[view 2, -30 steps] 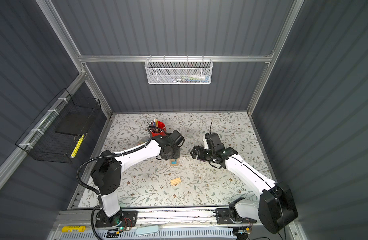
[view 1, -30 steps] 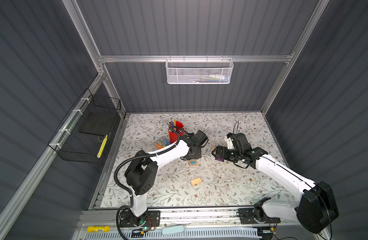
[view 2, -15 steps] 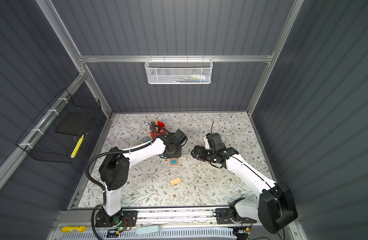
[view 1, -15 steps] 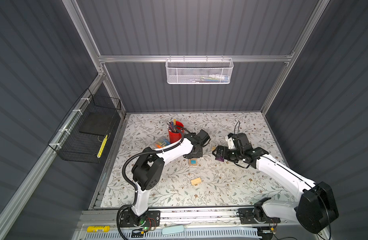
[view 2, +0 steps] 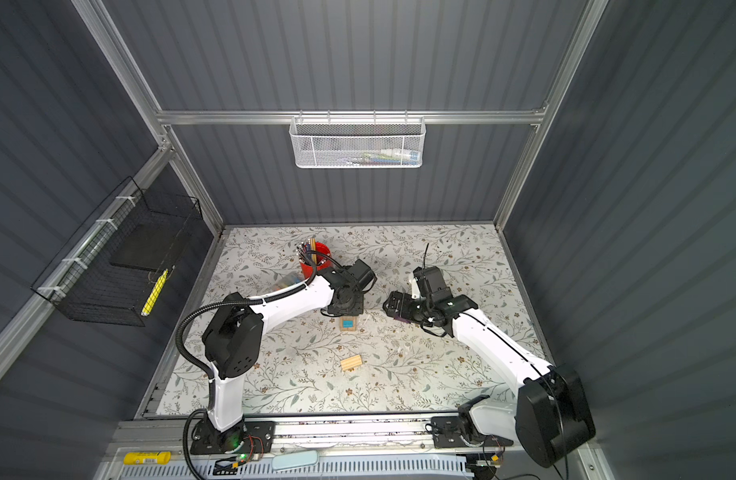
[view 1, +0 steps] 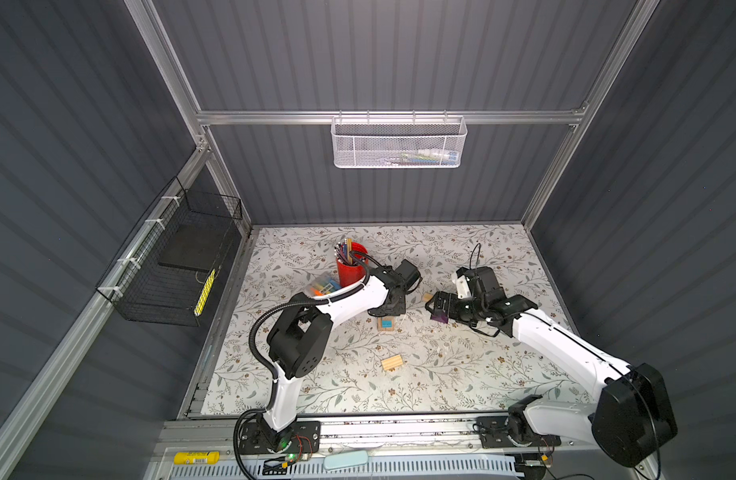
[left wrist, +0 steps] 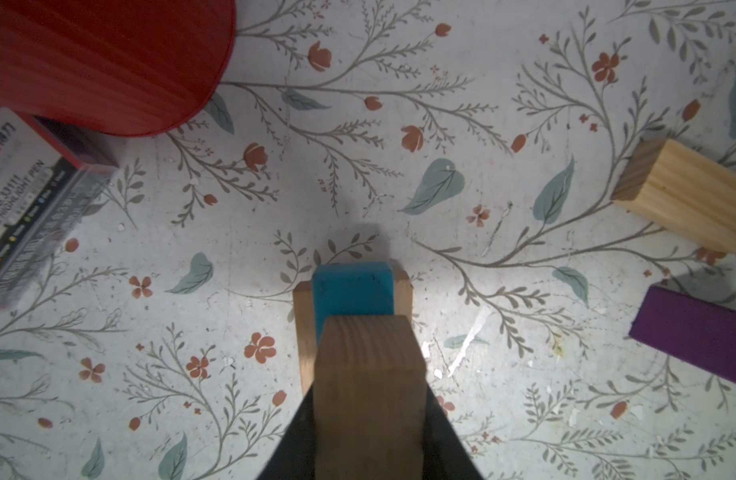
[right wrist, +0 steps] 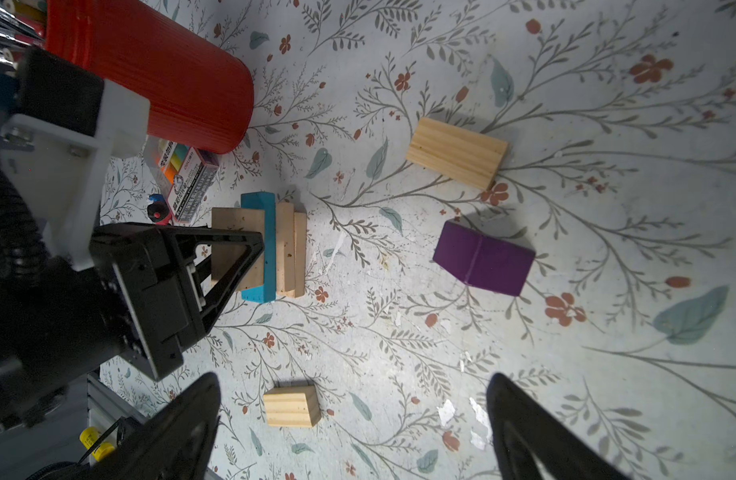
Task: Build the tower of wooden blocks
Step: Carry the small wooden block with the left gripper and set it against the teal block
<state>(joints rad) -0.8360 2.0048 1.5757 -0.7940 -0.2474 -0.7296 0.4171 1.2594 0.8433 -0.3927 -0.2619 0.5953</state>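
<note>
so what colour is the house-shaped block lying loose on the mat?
The house-shaped block is solid purple, clearest in the right wrist view.

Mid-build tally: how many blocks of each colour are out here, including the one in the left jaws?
Light-tan wooden bricks: 5 (1 in the jaws of the left gripper, 2 showing in the stack, 2 loose)
Teal-blue rectangular block: 1
Purple house-shaped block: 1
Total: 7

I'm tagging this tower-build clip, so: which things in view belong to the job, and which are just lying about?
Job: tower with blue block on top; tan brick in the shut left gripper; purple block; two loose tan bricks; open right gripper.
Lying about: red pencil cup; marker pack; white mesh basket; black wire basket.
</note>
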